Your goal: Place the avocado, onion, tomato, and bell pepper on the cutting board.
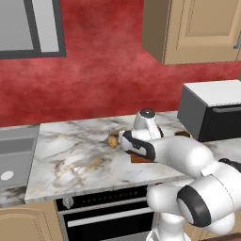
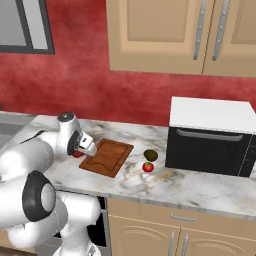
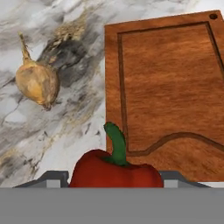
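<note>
Squarely between the gripper's fingertips sits the dark red, green-stemmed bell pepper, clasped; the reddish-brown wooden cutting board lies just beyond.

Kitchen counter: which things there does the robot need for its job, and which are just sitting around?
Needed for the job:
- cutting board
- bell pepper, between the pincer's fingers
- onion
- avocado
- tomato

Just sitting around:
- microwave
- sink
- oven under the counter
- cupboards on the wall
</note>
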Controlling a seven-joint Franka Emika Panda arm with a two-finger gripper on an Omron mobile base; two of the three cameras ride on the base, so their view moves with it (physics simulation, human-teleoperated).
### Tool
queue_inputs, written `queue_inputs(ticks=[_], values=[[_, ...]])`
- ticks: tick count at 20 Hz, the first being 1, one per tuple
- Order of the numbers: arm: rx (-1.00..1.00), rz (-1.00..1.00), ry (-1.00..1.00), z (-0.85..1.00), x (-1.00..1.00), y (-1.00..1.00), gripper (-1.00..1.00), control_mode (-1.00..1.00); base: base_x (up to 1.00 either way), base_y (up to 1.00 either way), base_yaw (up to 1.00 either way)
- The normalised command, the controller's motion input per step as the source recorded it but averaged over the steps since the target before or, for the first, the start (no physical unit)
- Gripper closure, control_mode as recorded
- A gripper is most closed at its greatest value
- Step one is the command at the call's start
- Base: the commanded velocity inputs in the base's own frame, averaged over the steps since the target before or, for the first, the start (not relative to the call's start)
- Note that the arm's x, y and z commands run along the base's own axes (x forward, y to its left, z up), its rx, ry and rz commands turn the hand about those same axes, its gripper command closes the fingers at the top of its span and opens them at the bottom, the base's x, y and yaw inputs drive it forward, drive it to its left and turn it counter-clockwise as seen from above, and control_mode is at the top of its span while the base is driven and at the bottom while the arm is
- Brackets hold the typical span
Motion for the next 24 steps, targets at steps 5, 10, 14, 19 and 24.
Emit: queue_inputs(ticks=[5,10,14,19,24], values=[[0.13,-0.06,0.0,0.04,0.72,-0.71,1.0,-1.0,0.0,0.0,0.0],[0.09,-0.02,0.0,0.0,0.55,-0.52,1.0,-1.0,0.0,0.0,0.0],[0.0,0.0,0.0,-0.01,0.0,0.0,1.0,-1.0,0.0,0.0,0.0],[-0.05,0.0,0.0,-0.19,0.01,0.0,1.0,-1.0,0.0,0.0,0.0],[-0.03,0.0,-0.04,-0.27,0.18,-0.12,1.0,-1.0,0.0,0.0,0.0]])
